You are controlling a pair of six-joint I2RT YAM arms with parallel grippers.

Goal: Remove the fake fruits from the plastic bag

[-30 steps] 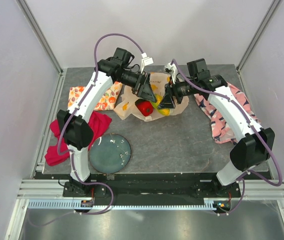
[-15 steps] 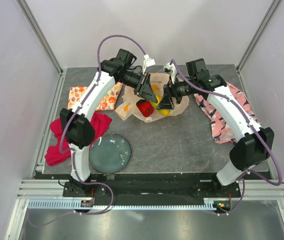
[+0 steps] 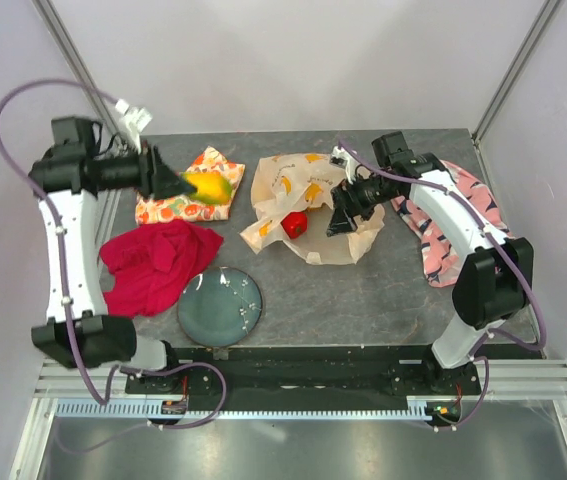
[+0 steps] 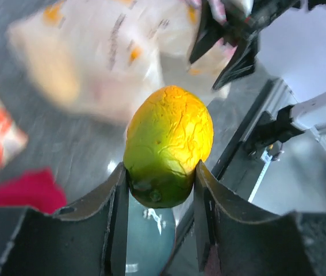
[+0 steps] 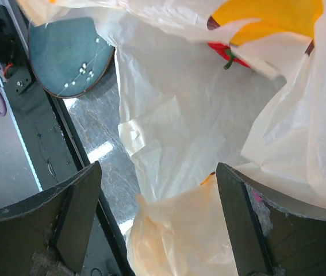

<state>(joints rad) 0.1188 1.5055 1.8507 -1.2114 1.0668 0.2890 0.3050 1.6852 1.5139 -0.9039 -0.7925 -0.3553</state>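
Grey table (image 3: 363, 290), bag (image 3: 285, 185) lettering unreadable, mango (image 4: 168, 146) gripped

— Where do we stand on top?
— High behind the near edge, facing down and forward over the whole table (image 3: 383, 290), with that edge at the bottom of our view.
— And at the wrists?
— Very near. On the right we look steeply down past the right tool (image 5: 157, 195) onto the plastic bag (image 5: 180, 126) and the plate (image 5: 65, 54). On the left we look along the left tool (image 4: 161, 178), past the mango (image 4: 168, 138), across to the blurred bag.
— What do we share?
— Bag and plate show in all three.
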